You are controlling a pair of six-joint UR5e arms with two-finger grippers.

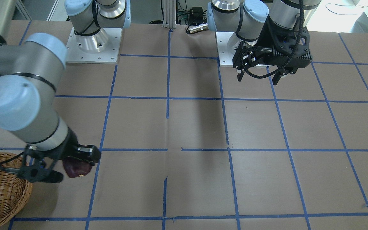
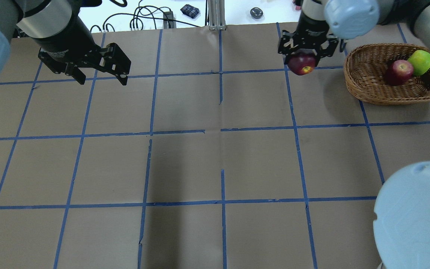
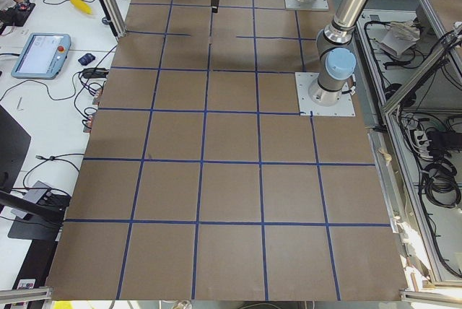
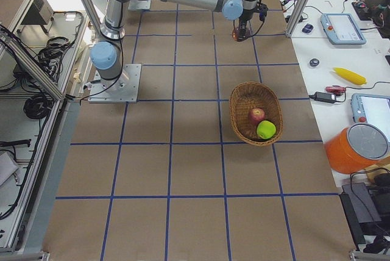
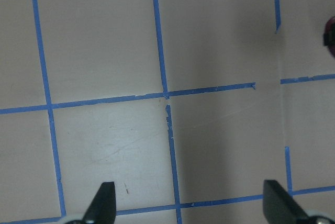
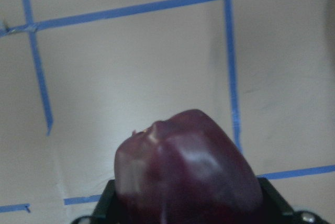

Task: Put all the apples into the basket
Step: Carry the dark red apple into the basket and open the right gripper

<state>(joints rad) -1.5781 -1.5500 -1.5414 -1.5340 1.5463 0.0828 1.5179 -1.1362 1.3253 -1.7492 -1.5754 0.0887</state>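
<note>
Right claw (image 2: 304, 59): pinching the dark maroon apple (image 2: 302, 64), one finger on either side of the fruit. The right wrist view has the apple filling the lower frame between the black finger pads, with the taped worktop (image 2: 200, 168) behind it. It appears to be held off the surface, though how high cannot be told.

Position: in the overhead view the apple hangs over a blue tape line (image 2: 293, 112) near the far edge of the worktop. It is beside the basket (image 2: 364, 93) and apart from it, on the side toward the worktop's middle. It is not over the rim.

Basket: brown wicker with a thick braided rim, sitting on the worktop on the robot's right side. It holds two apples. The red apple (image 2: 399, 71) lies near the middle and the yellow-green apple (image 2: 421, 62) sits just beside it, toward the far wall. The two seem to touch. The front-facing view cuts the basket off at the frame edge and shows only a sliver of dark red inside.

Left claw (image 2: 103, 80): spread wide and holding nothing. It hovers over bare worktop on the robot's left side, well apart from the basket and the apples. Its wrist view shows two dark fingertips (image 5: 102, 203) far apart, with only brown surface and blue tape between them.
</note>
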